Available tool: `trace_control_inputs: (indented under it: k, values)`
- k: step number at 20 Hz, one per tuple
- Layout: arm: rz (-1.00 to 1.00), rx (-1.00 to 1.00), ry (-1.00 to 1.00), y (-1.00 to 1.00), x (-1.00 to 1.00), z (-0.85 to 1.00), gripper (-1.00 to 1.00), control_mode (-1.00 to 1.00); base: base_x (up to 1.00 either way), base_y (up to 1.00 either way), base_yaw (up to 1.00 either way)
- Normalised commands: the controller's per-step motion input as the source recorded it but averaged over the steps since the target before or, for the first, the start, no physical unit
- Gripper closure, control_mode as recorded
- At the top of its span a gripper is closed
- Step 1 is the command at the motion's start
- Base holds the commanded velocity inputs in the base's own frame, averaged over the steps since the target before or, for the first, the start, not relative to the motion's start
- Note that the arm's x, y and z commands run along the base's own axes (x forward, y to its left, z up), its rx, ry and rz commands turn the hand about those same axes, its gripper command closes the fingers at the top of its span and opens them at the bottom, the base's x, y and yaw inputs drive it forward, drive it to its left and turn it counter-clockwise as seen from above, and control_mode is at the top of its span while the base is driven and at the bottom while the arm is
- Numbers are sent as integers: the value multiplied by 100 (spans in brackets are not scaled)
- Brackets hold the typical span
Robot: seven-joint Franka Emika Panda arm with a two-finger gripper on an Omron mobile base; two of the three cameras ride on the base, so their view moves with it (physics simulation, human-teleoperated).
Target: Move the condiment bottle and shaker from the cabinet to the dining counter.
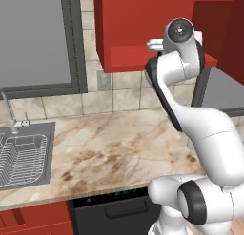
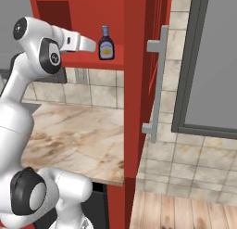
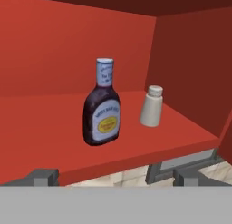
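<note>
Progress-wise, you were pretty much at the starting line at this point. Your red wall cabinet (image 2: 139,61) stood with its raised-panel door swung open, the vertical silver bar handle (image 2: 157,84) facing out in the right base view, and both things you needed were sitting on its red shelf. In the hand view the small dark flask-shaped condiment bottle with the pale blue-grey cap and yellow label (image 3: 102,105) stood upright near the front of the shelf, and the little grey tapering shaker with the rounded top (image 3: 151,106) stood upright just beside it, a bit further back toward the side wall, the two near each other but not touching. Your white arm's two-finger gripper (image 3: 117,177) was raised to shelf level and pointed at them, with its dark finger tips (image 3: 43,175) spread as wide as they go and nothing between them, so you had hold of nothing. From the right base view the hand looked close to the bottle, maybe just short of it, though I couldn't tell the exact gap. The beige marble worktop (image 1: 119,143) with the steel sink (image 1: 24,153) was below you, but that wasn't the drop-off spot. So I'd say nothing had been delivered: you had both pickups, both carries and both placements on the dining counter left, and the bottle looked like the natural first grab.
</note>
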Motion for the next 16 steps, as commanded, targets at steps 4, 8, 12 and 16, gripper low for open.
trace_control_inputs:
  k: [4,8,12,16]
  values:
    - [-1,0,0,0,22,0,-100,-100,0,0,0]
    - [-2,0,0,1,21,0,-100,-100,0,0,0]
    - [-4,0,0,3,24,0,-100,-100,0,0,0]
    - [-5,0,0,6,23,-2,-100,-100,0,0,0]
